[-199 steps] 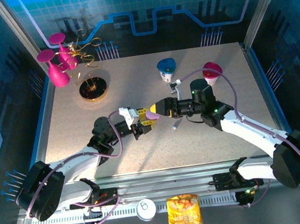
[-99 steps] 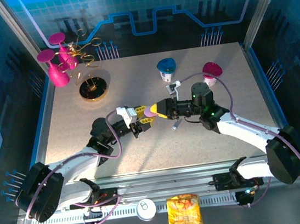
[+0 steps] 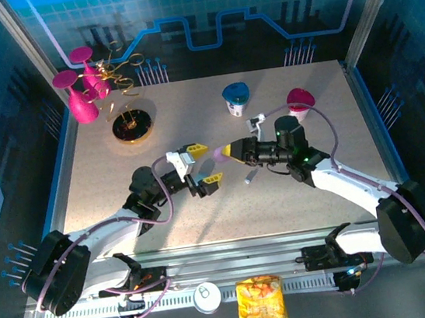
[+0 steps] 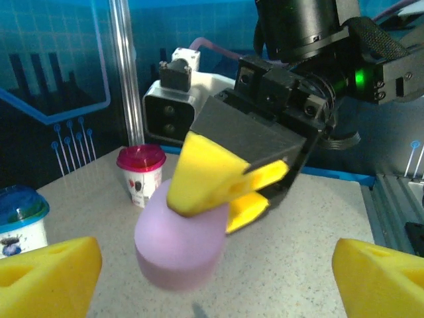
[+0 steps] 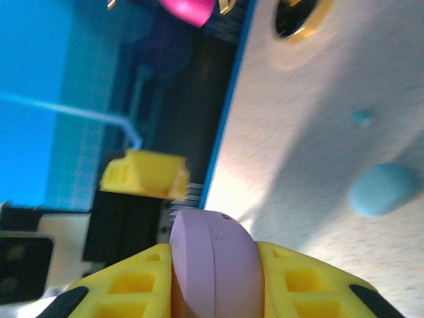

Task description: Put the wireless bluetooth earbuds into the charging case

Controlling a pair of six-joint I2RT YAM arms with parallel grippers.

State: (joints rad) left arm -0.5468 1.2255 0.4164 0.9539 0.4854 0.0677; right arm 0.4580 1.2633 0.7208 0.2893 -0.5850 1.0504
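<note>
step in hand: a hand-over in mid-air, by my judgement; the lilac charging case is being positioned before any bud goes in.
right tool: clamped on the lilac charging case, a yellow finger on each side, above the middle of the tabletop.
left tool: fingers wide apart and holding nothing, facing the case from just beside it.
earbuds: a tiny pale blue pebble on the tabletop is likely the blue bud. the larger pale blue rounded piece near it is probably the blue case, but both are too blurred to be sure. i cannot tell where the lilac bud is.
next move: probably steady or open the case along its seam, then pick up a bud, a very small thing needing a fine pinch.
surface: speckled beige, flat, brightly lit near the tools.
room: a blue panelled enclosure. pink goblets and a gold stand are at the back left, and two lidded cups behind the arms.
</note>
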